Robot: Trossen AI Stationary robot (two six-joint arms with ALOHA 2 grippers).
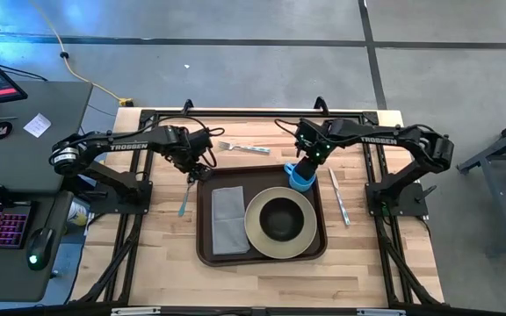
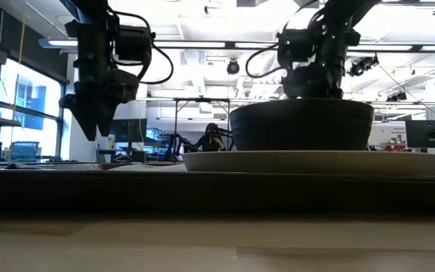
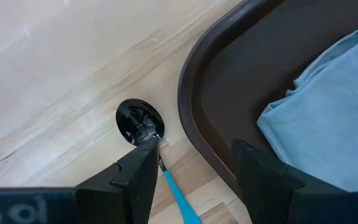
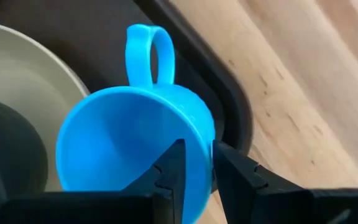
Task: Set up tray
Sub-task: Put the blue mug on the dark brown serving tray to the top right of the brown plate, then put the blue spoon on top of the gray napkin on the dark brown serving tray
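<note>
The dark brown tray (image 1: 206, 230) lies mid-table and holds a folded grey napkin (image 1: 227, 219) and a beige plate (image 1: 255, 230) with a dark bowl (image 1: 281, 218). My right gripper (image 1: 306, 167) is shut on a blue cup (image 1: 299, 178) over the tray's far right corner. My left gripper (image 1: 197, 170) hangs open above the table just off the tray's far left corner. A spoon (image 3: 140, 121) with a blue handle lies flat on the wood below its fingers. In the low view the left gripper (image 2: 93, 121) is well above the tabletop. My right gripper (image 4: 194, 171) pinches the blue cup's wall at the rim (image 4: 199, 140), about a quarter turn round from the handle (image 4: 148, 53), with one finger (image 4: 169, 171) inside the cup and one (image 4: 232, 171) outside. The fingers come from above. Whether the cup's base rests on the tray does not show.
A fork (image 1: 242, 147) lies on the wood beyond the tray's far edge. A knife (image 1: 338, 195) lies right of the tray. The spoon (image 1: 185, 197) lies left of the tray, along its left rim. A desk with a keyboard stands off the table's left side.
</note>
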